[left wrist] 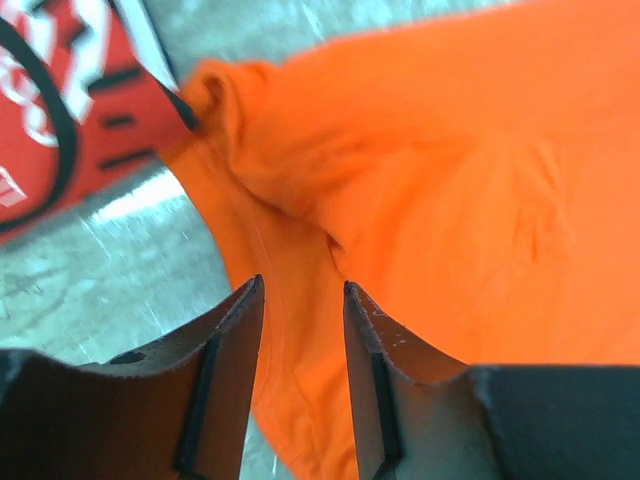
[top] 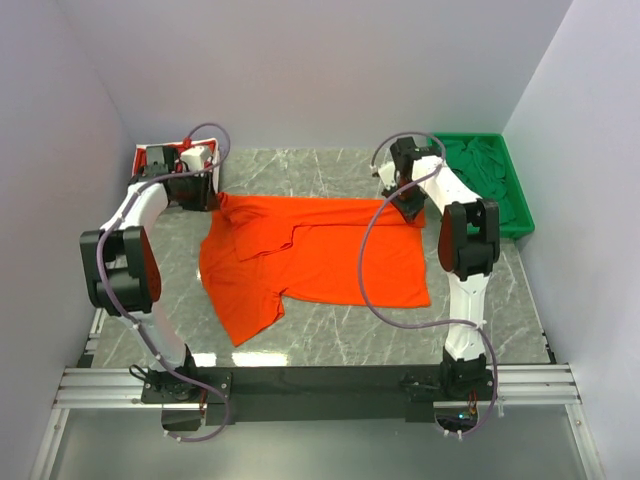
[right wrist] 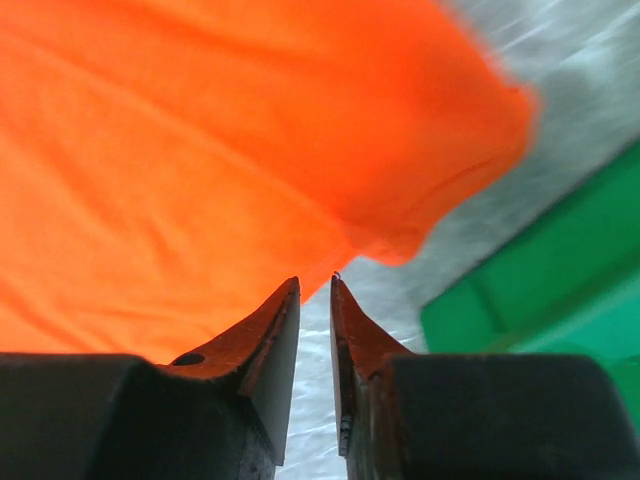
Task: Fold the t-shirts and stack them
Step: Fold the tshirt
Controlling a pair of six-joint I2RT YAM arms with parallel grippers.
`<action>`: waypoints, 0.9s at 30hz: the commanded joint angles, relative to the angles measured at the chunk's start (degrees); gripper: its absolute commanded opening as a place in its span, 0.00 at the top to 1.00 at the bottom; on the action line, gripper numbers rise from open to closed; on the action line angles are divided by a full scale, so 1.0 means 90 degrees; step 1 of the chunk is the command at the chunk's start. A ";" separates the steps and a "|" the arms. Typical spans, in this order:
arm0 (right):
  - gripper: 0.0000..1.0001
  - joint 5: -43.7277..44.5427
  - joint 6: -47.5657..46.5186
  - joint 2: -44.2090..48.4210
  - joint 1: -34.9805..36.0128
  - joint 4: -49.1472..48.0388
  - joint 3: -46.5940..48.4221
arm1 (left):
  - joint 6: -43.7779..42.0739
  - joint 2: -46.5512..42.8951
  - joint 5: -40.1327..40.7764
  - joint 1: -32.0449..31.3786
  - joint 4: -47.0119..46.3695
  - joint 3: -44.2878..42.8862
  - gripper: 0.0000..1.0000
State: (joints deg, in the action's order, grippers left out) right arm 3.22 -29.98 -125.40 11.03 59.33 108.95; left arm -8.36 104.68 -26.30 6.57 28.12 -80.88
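Orange t-shirt (top: 330, 255) flat on table; L gripper (left wrist: 303, 300) jaws apart over cloth, R gripper (right wrist: 314, 290) near-closed, empty.

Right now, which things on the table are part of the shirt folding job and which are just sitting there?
Part of the job:
orange shirt
left gripper
right gripper

Just sitting there:
red box
green tray
green cloth in the tray

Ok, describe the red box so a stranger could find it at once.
Start at the grey marble table and go to its far left corner, behind the left gripper. The red box lies there, just beyond the spread orange t-shirt. Only it carries white print.
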 commanded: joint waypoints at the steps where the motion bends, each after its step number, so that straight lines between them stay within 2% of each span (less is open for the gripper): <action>1: 0.75 -0.0270 -0.0029 0.0154 -0.0112 0.0535 -0.0279 | -0.0817 -0.0303 -0.0387 0.0012 0.0457 0.0373 0.58; 4: 0.76 -0.0923 -0.0213 0.0504 -0.0190 0.0751 -0.0619 | -0.1959 -0.0605 -0.0895 0.0012 0.1188 0.0704 0.58; 5: 0.75 -0.1012 -0.0272 0.0931 -0.0200 0.0693 -0.0872 | -0.2290 -0.0712 -0.0992 0.0012 0.1376 0.0947 0.58; 6: 0.74 -0.1090 -0.0360 0.1158 -0.0142 0.0606 -0.1416 | -0.3028 -0.0917 -0.1138 0.0012 0.1639 0.1075 0.58; 9: 0.71 -0.1149 -0.0546 0.2018 -0.0063 0.0410 -0.2500 | -0.4416 -0.1463 -0.1295 0.0012 0.2382 0.1690 0.58; 15: 0.68 -0.1013 -0.0537 0.3629 0.0522 -0.0185 -0.4466 | -0.6372 -0.2664 -0.1452 0.0022 0.3046 0.2970 0.56; 19: 0.67 -0.0594 -0.0400 0.4420 0.1069 -0.0868 -0.5560 | -0.6698 -0.3105 -0.1278 -0.0124 0.2979 0.3576 0.53; 25: 0.67 -0.0007 -0.0321 0.4568 0.1440 -0.1874 -0.6645 | -0.6962 -0.3789 -0.0896 -0.0681 0.2785 0.4288 0.48; 27: 0.67 0.0139 -0.0370 0.4549 0.1518 -0.2099 -0.6880 | -0.6884 -0.4081 -0.0721 -0.1207 0.2687 0.4552 0.46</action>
State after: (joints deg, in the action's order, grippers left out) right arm 0.36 -33.43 -85.82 23.59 47.79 48.56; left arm -67.24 71.90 -34.20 -0.71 53.12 -41.87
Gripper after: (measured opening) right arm 0.332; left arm 0.534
